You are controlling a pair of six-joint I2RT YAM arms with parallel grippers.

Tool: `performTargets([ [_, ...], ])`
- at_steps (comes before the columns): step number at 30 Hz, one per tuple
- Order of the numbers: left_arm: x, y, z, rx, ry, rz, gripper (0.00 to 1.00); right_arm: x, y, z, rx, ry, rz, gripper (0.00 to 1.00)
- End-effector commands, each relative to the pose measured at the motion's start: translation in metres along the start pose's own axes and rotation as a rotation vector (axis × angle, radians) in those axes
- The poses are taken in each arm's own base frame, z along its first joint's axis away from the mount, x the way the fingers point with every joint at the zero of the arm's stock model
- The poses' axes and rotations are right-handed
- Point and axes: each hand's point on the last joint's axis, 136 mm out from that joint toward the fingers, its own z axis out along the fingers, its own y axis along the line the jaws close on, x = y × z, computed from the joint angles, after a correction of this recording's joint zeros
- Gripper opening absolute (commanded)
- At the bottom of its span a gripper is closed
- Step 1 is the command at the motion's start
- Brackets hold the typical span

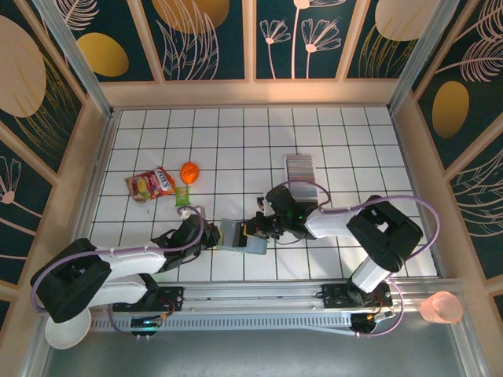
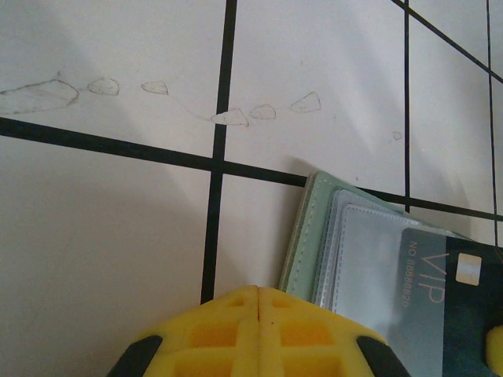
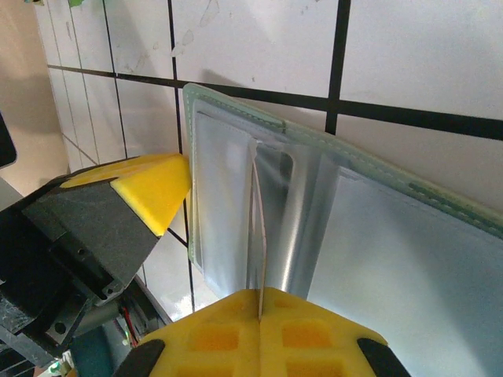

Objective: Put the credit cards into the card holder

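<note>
Right pincer pinching one card at the open wallet, left pincer pressed together at the wallet's edge.

Top view: sage-green folding card holder (image 1: 234, 236) lies open on white tiled table (image 1: 236, 133), between left gripper (image 1: 214, 236) and right gripper (image 1: 253, 230). Striped row of grey-white credit cards (image 1: 300, 168) sits further back, well apart. Left wrist: yellow fingers (image 2: 212, 330) closed flat against each other with nothing between, over holder's (image 2: 302, 236) near corner. Dark grey VIP card (image 2: 440, 306) sits partly inside a clear pocket. Right wrist: fingers (image 3: 314, 338) clamp the VIP card (image 3: 258, 220), seen edge-on, standing in holder's bluish-grey inside. Left gripper's yellow finger sits against holder's rim.
</note>
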Motion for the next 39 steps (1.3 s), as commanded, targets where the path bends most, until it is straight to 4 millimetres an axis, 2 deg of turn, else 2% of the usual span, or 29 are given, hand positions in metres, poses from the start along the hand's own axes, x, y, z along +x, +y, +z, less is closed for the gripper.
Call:
performTargets([
  [1, 0.005, 0.000, 0.000, 0.007, 0.016, 0.003, 0.00, 0.005, 0.004, -0.002, -0.033, 0.017, 0.008, 0.00],
  [8, 0.005, 0.000, -0.001, 0.010, 0.015, 0.003, 0.00, 0.002, 0.007, 0.005, -0.044, 0.018, 0.010, 0.00],
  [15, 0.004, 0.001, -0.003, 0.012, 0.006, 0.000, 0.00, 0.004, -0.001, 0.015, -0.002, 0.029, 0.018, 0.03],
  [19, 0.004, 0.001, -0.003, 0.014, 0.005, -0.005, 0.00, -0.002, 0.001, 0.012, 0.009, -0.005, 0.015, 0.12],
  [24, 0.004, 0.000, -0.004, 0.017, 0.005, -0.007, 0.00, -0.012, 0.001, 0.004, 0.075, -0.044, -0.017, 0.33],
  [31, 0.004, 0.000, -0.005, 0.020, 0.004, -0.010, 0.00, -0.025, -0.007, -0.017, 0.229, -0.121, -0.062, 0.47],
  [34, 0.004, -0.001, -0.006, 0.025, 0.003, -0.012, 0.00, -0.027, -0.008, -0.021, 0.254, -0.131, -0.072, 0.47],
  [39, 0.005, -0.008, -0.007, 0.053, 0.014, -0.012, 0.00, -0.025, -0.003, -0.024, 0.298, -0.144, -0.101, 0.40],
])
